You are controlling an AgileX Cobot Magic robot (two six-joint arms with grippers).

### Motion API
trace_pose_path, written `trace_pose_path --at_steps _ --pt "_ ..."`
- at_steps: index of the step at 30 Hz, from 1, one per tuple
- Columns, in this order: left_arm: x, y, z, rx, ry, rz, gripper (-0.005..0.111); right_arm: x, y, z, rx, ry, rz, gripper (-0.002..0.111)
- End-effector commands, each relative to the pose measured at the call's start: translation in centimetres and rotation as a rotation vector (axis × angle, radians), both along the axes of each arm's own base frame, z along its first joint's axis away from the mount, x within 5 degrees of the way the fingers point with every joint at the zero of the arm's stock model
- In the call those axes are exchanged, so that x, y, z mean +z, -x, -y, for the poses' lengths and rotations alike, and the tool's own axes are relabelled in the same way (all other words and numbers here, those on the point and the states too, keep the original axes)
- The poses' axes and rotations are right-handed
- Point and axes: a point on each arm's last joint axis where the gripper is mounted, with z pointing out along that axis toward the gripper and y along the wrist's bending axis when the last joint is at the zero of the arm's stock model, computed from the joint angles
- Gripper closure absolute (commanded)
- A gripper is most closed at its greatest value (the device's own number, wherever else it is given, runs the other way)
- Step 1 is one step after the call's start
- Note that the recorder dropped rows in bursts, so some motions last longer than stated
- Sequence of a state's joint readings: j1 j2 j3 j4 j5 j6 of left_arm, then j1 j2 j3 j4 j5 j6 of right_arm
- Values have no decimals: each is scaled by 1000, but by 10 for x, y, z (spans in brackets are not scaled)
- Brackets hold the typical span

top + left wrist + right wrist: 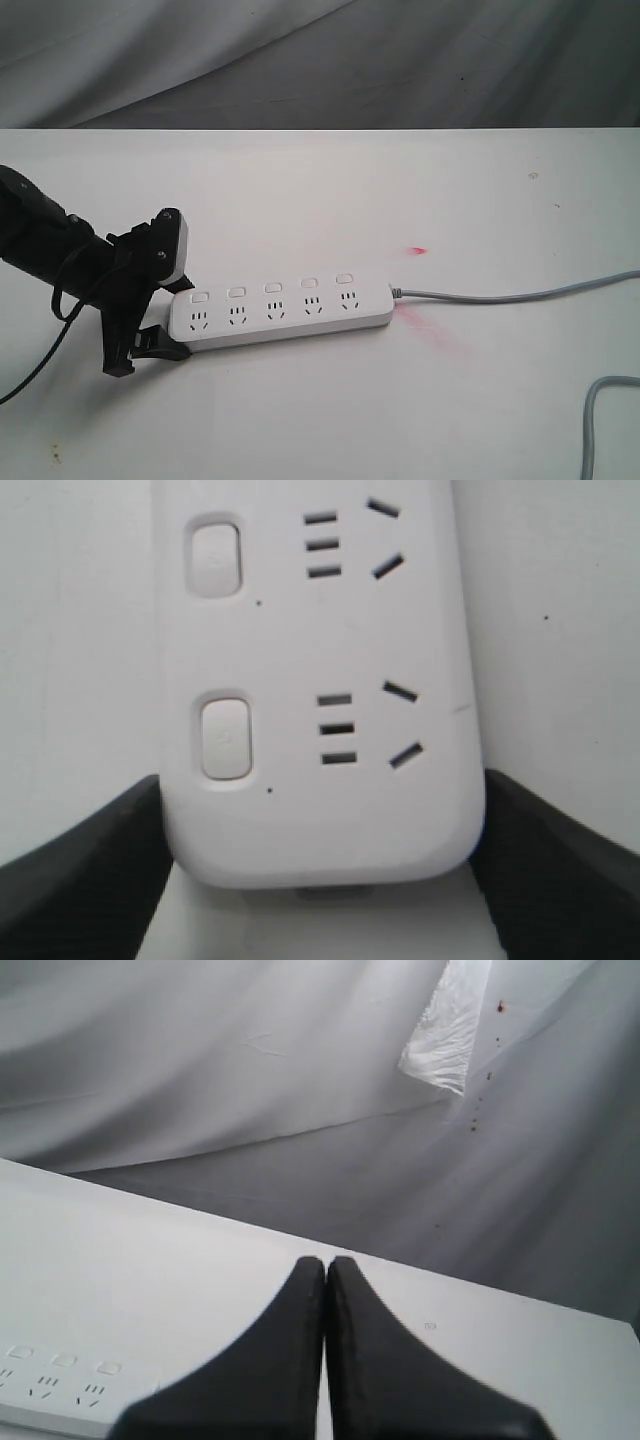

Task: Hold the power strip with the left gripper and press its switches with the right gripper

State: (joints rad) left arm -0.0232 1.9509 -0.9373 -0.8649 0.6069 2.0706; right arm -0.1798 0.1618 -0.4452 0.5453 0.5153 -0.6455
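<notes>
My left tool (320, 780) clamps the rounded end of the power strip (280, 312), one black finger against each long side, so the holding half of the job looks done. My right tool (326, 1262) is pinched closed on nothing. It hangs well clear of the power strip and out of the exterior view altogether, and its own wrist camera catches only a corner of the strip.

The power strip lies flat on the white worktop (300, 180), sockets up, with its five switches (272, 288) in a row along one long edge. The grey cord (500, 296) leaves the end opposite my grip, and a faint red smudge of light (418, 250) falls on the worktop near that cord end.

Nothing touches any switch, and I cannot tell from the rockers which are on or off. As I judge it, the pressing half is not yet begun: the right tool has to come over the strip and down onto the row, one switch at a time
</notes>
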Motion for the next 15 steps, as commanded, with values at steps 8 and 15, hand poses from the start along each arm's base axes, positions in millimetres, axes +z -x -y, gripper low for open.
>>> trace_pose_path --at_steps 8,15 --pt "-4 0 -2 -48 -47 20 53 -40 -16 20 -204 -179 49 108" --pt "-4 0 -2 -48 -47 20 53 -59 -12 24 -243 -194 155 108"
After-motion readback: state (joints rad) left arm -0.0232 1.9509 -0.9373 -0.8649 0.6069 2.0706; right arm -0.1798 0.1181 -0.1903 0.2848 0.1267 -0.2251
